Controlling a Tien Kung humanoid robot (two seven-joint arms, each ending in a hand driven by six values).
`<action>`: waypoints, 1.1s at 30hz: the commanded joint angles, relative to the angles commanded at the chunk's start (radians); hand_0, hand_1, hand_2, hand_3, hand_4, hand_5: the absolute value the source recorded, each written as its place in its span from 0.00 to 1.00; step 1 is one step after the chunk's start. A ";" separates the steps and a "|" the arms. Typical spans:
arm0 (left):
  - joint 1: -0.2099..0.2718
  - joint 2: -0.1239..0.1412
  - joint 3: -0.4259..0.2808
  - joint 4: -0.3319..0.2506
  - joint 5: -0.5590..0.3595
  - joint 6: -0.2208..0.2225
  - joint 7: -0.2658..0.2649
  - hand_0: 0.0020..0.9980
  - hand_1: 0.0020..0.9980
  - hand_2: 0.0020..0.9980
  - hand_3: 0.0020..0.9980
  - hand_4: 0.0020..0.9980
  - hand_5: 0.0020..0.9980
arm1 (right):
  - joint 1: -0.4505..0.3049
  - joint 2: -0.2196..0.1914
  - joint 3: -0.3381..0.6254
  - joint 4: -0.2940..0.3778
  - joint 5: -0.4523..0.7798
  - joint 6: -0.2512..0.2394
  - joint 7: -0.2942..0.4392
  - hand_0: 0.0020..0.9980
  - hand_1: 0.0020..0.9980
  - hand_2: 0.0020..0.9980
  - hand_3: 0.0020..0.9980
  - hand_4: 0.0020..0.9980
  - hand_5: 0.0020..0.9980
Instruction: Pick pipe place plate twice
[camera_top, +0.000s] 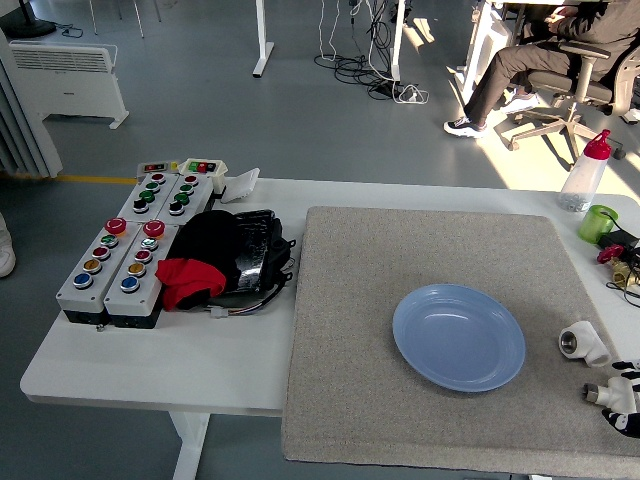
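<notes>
A blue plate (458, 336) lies empty on the grey mat (400, 260), right of the middle. A white pipe elbow (583, 343) rests on the mat just right of the plate. A second white pipe piece (606, 392) lies nearer the front, at the picture's right edge. My right hand (626, 396) shows only as black and white bits at that edge, right up against this second pipe piece and partly covering it. Most of the hand is cut off by the frame. My left arm does not show.
Grey button boxes (125, 250) and a black and red bundle (215, 258) fill the table's left part. A spray bottle (584, 172), a green cup (597, 222) and small metal parts (622, 262) stand at the far right. A person sits on a chair (560, 60) well behind.
</notes>
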 joint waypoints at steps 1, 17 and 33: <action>0.000 0.000 0.000 0.000 -0.001 0.001 0.000 0.58 0.58 0.58 0.48 0.41 1.00 | 0.000 0.000 0.000 -0.003 -0.001 0.003 -0.003 0.55 0.61 0.64 0.73 0.65 0.17; -0.003 0.000 0.006 -0.001 -0.007 0.001 0.001 0.59 0.58 0.58 0.48 0.41 1.00 | 0.004 0.004 -0.010 -0.018 -0.009 -0.019 0.007 0.41 0.52 0.59 0.69 0.60 0.14; -0.004 0.000 0.007 -0.001 -0.008 0.001 0.001 0.59 0.58 0.58 0.48 0.41 1.00 | 0.006 0.002 -0.020 0.014 0.024 -0.111 0.080 0.34 0.46 0.55 0.61 0.55 0.14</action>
